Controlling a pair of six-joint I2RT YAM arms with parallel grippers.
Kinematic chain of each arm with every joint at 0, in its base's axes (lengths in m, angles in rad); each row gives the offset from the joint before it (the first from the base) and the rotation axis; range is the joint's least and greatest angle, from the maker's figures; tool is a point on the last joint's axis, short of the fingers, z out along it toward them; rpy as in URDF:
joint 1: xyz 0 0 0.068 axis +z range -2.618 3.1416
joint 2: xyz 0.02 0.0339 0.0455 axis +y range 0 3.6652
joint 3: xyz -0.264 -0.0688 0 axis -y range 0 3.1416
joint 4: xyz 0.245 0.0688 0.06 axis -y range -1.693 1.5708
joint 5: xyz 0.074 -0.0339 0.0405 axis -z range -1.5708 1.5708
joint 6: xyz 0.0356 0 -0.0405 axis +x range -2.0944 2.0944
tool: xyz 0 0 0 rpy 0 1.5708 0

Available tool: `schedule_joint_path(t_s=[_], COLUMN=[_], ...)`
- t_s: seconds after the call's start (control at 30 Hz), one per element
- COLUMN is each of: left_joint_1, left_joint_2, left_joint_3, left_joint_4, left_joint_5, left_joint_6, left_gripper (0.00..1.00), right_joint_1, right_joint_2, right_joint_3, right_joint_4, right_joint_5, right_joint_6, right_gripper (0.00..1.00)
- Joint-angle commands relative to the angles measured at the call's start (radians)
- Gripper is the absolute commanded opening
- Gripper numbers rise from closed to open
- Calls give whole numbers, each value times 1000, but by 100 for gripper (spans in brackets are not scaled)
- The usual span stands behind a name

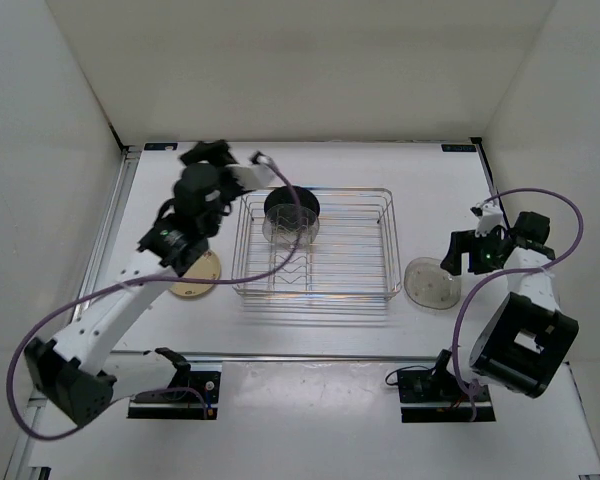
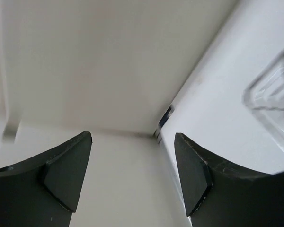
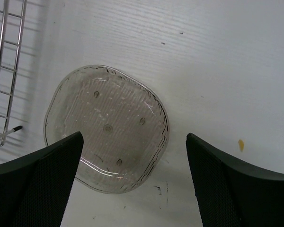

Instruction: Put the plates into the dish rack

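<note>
The silver wire dish rack [image 1: 350, 262] sits mid-table. A glossy black plate [image 1: 294, 203] stands upright in its far left part, with a clear plate [image 1: 283, 229] standing just in front of it. The cream-tan plate [image 1: 198, 277] lies flat on the table left of the rack, partly under my left arm. The other clear plate [image 1: 430, 283] lies flat to the right of the rack; it also shows in the right wrist view [image 3: 106, 127]. My right gripper [image 1: 462, 252] [image 3: 132, 189] is open above that plate's right edge. My left gripper [image 1: 208, 153] [image 2: 132, 175] is open and empty, raised near the rack's far left corner.
White walls enclose the table on the left, back and right. A metal rail [image 1: 110, 230] runs along the left edge. A corner of the rack [image 2: 270, 94] shows in the left wrist view, and its right side [image 3: 4, 71] in the right wrist view.
</note>
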Motion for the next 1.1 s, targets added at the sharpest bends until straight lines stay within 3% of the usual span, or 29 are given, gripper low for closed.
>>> schedule_joint_path(t_s=[0.0, 0.17, 0.43, 0.7, 1.07], left_joint_1=[129, 274, 459, 615, 755], left_joint_2=[-120, -266, -363, -372, -381], left_joint_3=[-53, -185, -396, -438, -458], left_joint_4=[-48, -99, -117, -126, -168], left_joint_5=[-38, -28, 101, 200, 269], left_joint_6=[-194, -383, -578, -736, -810], left_gripper=[83, 84, 89, 91, 95], right_joint_1=[-36, -56, -108, -147, -147], right_joint_2=[37, 83, 209, 313, 419], right_joint_3=[45, 35, 84, 127, 195], right_joint_4=[-69, -79, -140, -140, -172], right_joint_5=[-101, -121, -161, -172, -181], right_joint_6=[-59, -110, -169, -179, -199], right_gripper=[91, 89, 80, 77, 72])
